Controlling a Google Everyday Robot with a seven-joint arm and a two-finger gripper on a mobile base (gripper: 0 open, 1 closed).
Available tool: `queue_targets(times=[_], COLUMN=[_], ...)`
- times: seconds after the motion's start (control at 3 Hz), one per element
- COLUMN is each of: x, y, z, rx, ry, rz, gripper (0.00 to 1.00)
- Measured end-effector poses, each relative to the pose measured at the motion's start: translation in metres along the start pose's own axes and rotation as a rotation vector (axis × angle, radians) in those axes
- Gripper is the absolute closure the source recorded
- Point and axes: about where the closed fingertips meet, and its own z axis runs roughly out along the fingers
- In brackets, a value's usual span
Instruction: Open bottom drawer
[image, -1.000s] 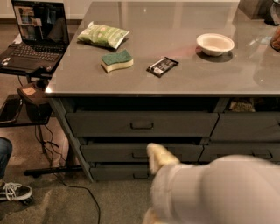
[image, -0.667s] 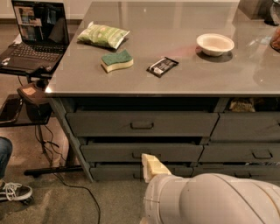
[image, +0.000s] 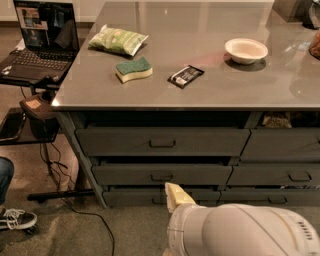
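The bottom drawer (image: 130, 197) is the slim, low, dark grey front at the foot of the left stack, under two taller grey drawers. It looks shut or nearly so. My gripper (image: 175, 196) shows as a cream tip at the end of the bulky white arm (image: 240, 231). It sits right in front of the middle of the bottom drawer's front, where it hides the right end of the handle. I cannot tell if it touches the handle.
The middle drawer (image: 161, 175) and top drawer (image: 162, 142) have loop handles. A neighbouring stack (image: 295, 176) stands to the right. On the counter lie a chip bag (image: 118, 40), sponge (image: 133, 69), dark wrapper (image: 186, 76) and white bowl (image: 246, 50). A laptop (image: 40, 45) and a person's shoe (image: 17, 219) are at the left.
My gripper has moved down from the middle drawer's height to the bottom drawer's front and a little left. The white arm now fills less of the lower right.
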Motion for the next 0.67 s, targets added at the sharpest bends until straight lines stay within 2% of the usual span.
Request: queue_targets(times=[0.33,0.67], x=[0.030,0.021], y=[0.006,0.001], z=[0.059,0.072], rx=[-0.039,-0.039], ry=[-0.002,0.001], rz=[0.015,-0.028], gripper=[0.00,0.00])
